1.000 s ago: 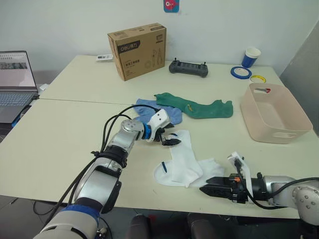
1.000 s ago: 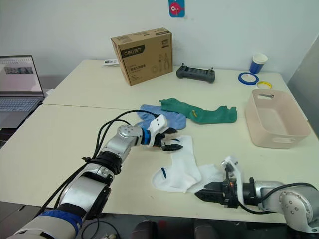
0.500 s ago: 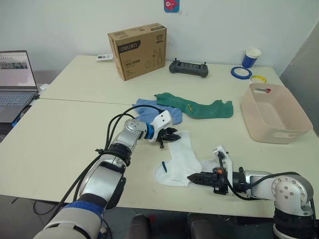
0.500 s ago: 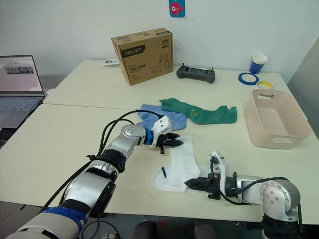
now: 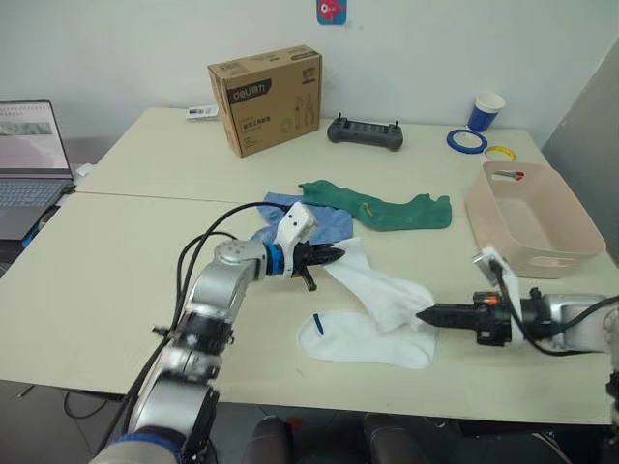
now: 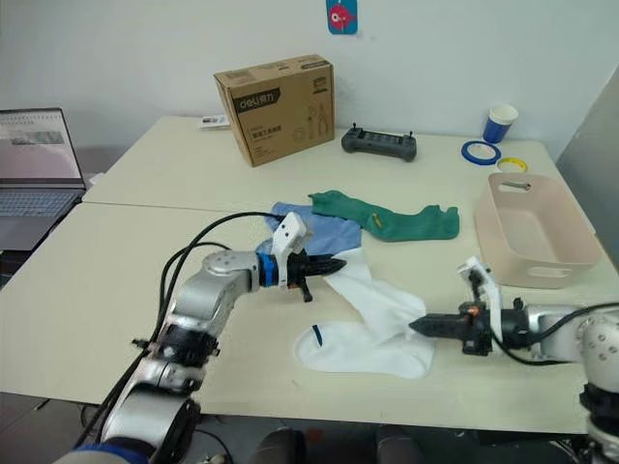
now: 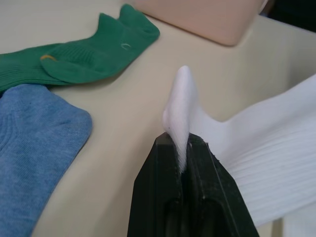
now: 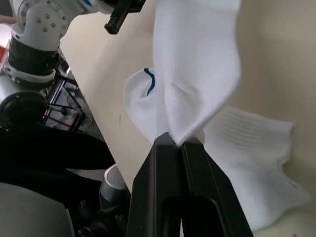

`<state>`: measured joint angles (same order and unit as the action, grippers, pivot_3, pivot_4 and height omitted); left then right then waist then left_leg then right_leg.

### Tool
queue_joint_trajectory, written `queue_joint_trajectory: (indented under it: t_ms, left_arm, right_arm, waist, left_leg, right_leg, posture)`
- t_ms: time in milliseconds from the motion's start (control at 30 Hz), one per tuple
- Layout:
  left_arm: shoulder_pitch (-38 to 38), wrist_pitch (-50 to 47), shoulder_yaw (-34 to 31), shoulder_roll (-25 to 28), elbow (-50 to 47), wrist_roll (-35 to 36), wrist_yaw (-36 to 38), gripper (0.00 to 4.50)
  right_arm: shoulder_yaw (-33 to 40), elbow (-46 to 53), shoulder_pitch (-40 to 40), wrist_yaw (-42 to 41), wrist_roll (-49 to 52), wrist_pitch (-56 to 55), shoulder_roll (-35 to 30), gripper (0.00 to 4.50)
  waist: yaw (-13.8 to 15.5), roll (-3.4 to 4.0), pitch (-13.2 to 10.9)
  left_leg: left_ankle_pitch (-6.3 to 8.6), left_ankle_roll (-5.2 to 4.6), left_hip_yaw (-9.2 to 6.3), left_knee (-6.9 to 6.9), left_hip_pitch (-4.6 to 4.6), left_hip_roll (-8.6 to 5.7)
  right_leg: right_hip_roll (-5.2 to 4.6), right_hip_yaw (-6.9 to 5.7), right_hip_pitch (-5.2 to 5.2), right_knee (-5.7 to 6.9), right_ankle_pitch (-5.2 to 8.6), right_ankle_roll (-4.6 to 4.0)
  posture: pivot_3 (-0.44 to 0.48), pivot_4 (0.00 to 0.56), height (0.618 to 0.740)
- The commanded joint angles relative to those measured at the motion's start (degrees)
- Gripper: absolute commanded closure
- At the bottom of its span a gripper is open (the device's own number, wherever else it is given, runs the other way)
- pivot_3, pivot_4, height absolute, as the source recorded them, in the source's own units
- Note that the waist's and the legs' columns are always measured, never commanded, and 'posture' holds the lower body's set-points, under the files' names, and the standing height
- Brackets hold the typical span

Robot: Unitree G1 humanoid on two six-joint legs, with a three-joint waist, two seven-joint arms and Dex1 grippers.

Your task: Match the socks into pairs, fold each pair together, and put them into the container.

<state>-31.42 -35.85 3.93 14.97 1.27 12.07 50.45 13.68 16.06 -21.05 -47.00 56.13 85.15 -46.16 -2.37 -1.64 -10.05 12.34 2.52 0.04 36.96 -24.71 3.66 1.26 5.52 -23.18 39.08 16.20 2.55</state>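
Note:
A white sock [image 5: 382,286] is stretched in the air between my two grippers. My left gripper [image 5: 337,256] is shut on one end of it, and the left wrist view shows white fabric [image 7: 180,113] pinched between its fingers. My right gripper [image 5: 422,313] is shut on the other end [image 8: 190,94]. A second white sock [image 5: 363,338] lies flat on the table beneath. A light blue sock [image 5: 327,222] lies behind the left gripper, partly under the dark green socks [image 5: 387,209]. The pale pink container [image 5: 556,259] stands at the right, and what I see of its inside is empty.
A brown cardboard box [image 5: 266,97] and a black controller [image 5: 365,131] stand at the back of the table. A blue cup [image 5: 487,110] and tape rolls [image 5: 467,141] are at the back right. A laptop [image 5: 29,159] sits at the far left.
Both grippers have shut on the upper white sock. The right gripper has pulled its end to the right, lifting and stretching the sock off the other white one.

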Motion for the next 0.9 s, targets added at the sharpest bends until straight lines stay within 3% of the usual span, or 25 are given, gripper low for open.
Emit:
queue_joint_trajectory:
  t_ms: [33,200,367,500,700,767,900]
  left_arm:
    - [5.34,-5.32,-2.2,-4.84,-12.15,0.84,-12.39,4.47]
    - [14.19,-1.02,-1.0,-8.67,-16.38,-2.15,-22.5,4.47]
    - [16.14,3.75,-2.39,-12.95,-12.65,-2.98,-30.47,4.47]
    - [16.27,5.9,-0.14,-12.79,-10.3,-2.99,-30.06,4.5]
    - [15.25,6.81,-2.33,-10.11,-9.29,-1.24,-28.98,2.8]
    - [16.73,5.07,-6.4,-4.68,-11.59,0.52,-26.52,2.15]
    - [18.53,3.4,-10.0,3.0,-13.85,4.04,-22.41,0.83]
  right_arm:
    - [-6.65,-6.56,-4.47,-6.11,-3.25,-5.49,-2.28,4.5]
    - [-17.55,-17.19,-10.61,-12.02,-11.84,-14.0,-2.89,4.5]
    - [-24.25,-26.58,-14.88,-16.97,-19.61,-21.97,-2.37,4.5]
    - [-24.06,-30.64,-17.08,-17.66,-22.25,-24.89,-1.01,3.53]
    - [-19.06,-28.34,-15.9,-15.33,-24.09,-29.08,-1.79,1.37]
    - [-16.53,-17.77,-11.3,-15.41,-24.03,-33.01,-4.05,0.67]
    - [-14.36,-3.28,-3.5,-14.57,-22.9,-35.32,-5.56,0.65]
  waist:
    - [-0.01,-0.01,0.0]
    - [-0.2,-0.01,0.0]
    - [0.26,-0.02,-0.01]
    - [0.56,-0.01,-0.01]
    - [0.56,-0.01,-0.01]
    - [0.52,-0.01,-0.01]
    - [-0.02,0.01,0.0]
  left_leg:
    - [0.0,0.0,0.01,0.01,0.02,0.0]
    - [0.0,0.0,0.03,0.02,0.06,-0.02]
    - [0.0,0.0,0.09,0.04,0.05,-0.06]
    - [0.0,0.01,0.11,0.02,0.04,-0.07]
    - [0.0,0.01,0.1,0.01,0.04,-0.07]
    - [0.0,0.01,0.08,0.0,0.04,-0.06]
    - [0.0,0.0,-0.11,-0.13,0.07,0.05]
  right_leg:
    - [0.0,0.02,0.01,-0.01,-0.01,0.02]
    - [0.01,0.06,0.01,-0.01,-0.05,0.05]
    - [-0.04,0.08,0.0,-0.03,-0.1,-0.03]
    - [-0.03,0.08,-0.01,-0.07,-0.18,-0.17]
    - [-0.03,0.07,-0.01,-0.06,-0.19,-0.18]
    - [-0.03,0.06,-0.02,-0.05,-0.19,-0.18]
    - [0.13,-0.01,-0.07,-0.01,-0.07,-0.03]
  posture:
    - [0.0,0.15,0.74]
    - [0.0,0.15,0.74]
    - [0.0,0.15,0.74]
    - [0.0,0.15,0.74]
    - [0.0,0.15,0.74]
    - [0.0,0.15,0.74]
    - [0.0,0.15,0.74]
